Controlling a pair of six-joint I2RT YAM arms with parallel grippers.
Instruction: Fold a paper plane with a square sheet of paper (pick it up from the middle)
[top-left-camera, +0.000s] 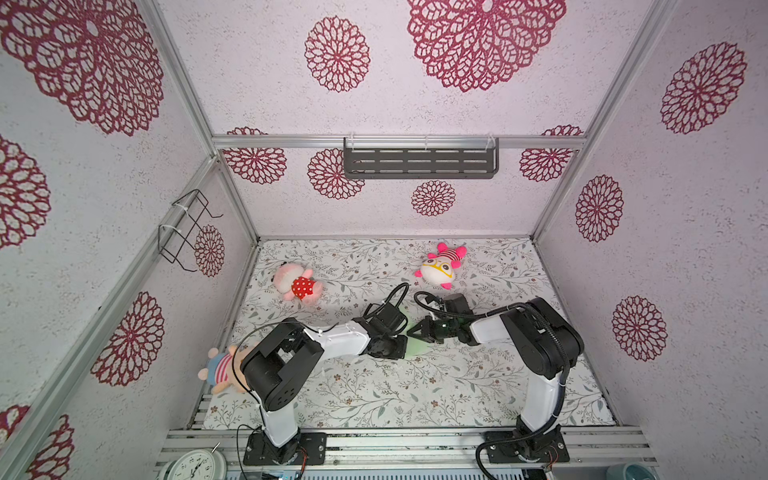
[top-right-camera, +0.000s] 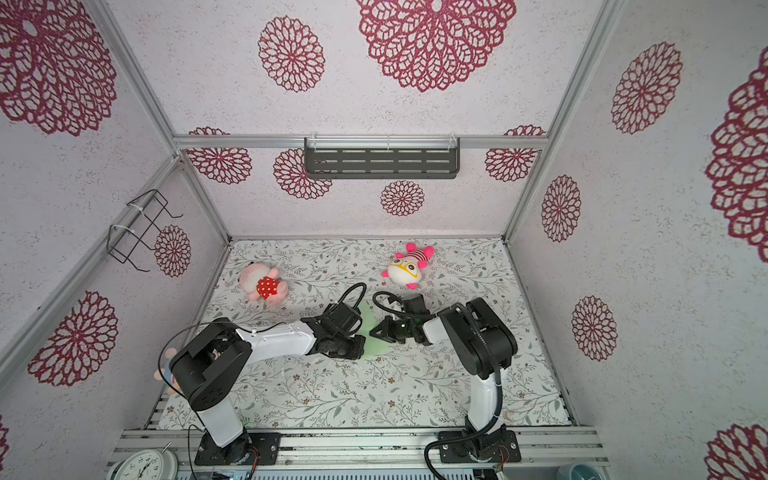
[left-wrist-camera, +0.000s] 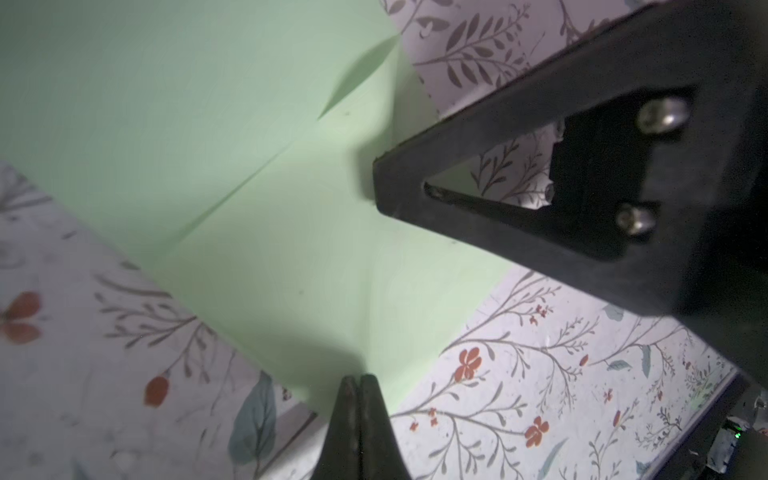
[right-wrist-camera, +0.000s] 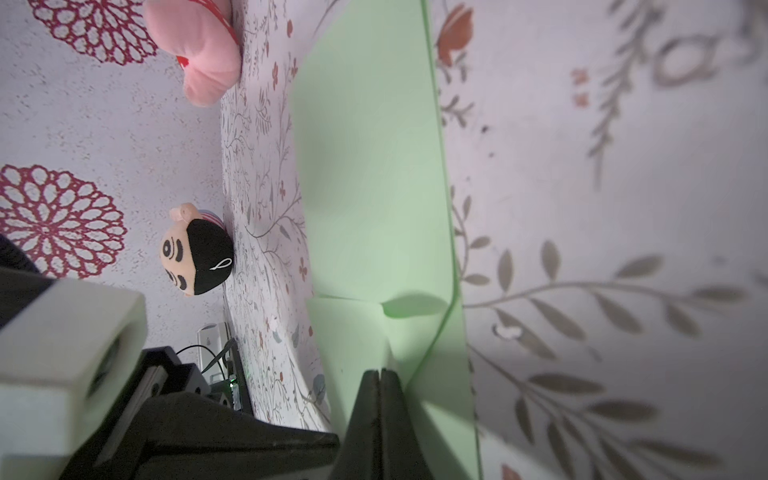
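Square sheet of paper (top-left-camera: 417, 348), partly folded, lay at middle of table (top-left-camera: 415, 395), between arms. Left gripper (left-wrist-camera: 360, 380) fingers together, tip at sheet's edge. Right gripper (right-wrist-camera: 379, 374) fingers together on folded flap, likely pressing crease flat.

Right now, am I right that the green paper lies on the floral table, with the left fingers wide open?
Not quite: the left fingers are shut, tips together, as the left wrist view shows. The green paper does lie on the floral table.
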